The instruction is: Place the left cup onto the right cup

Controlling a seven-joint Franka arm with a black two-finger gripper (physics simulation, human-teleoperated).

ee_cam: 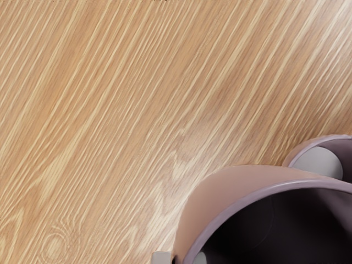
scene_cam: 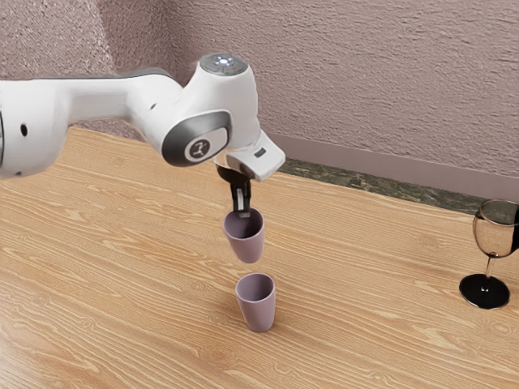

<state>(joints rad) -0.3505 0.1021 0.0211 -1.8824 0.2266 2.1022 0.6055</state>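
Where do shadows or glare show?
Exterior view: even light, barely any shadow under the standing cup or the held cup; wine glass clipped by the frame edge. Wrist view: pale sheen on the table beside the held cup.

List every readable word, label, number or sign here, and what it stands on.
No readable text.
The arm's grey joint cap carries a small white emblem, too small to read.
The held cup, standing cup, wine glass and table are unmarked.
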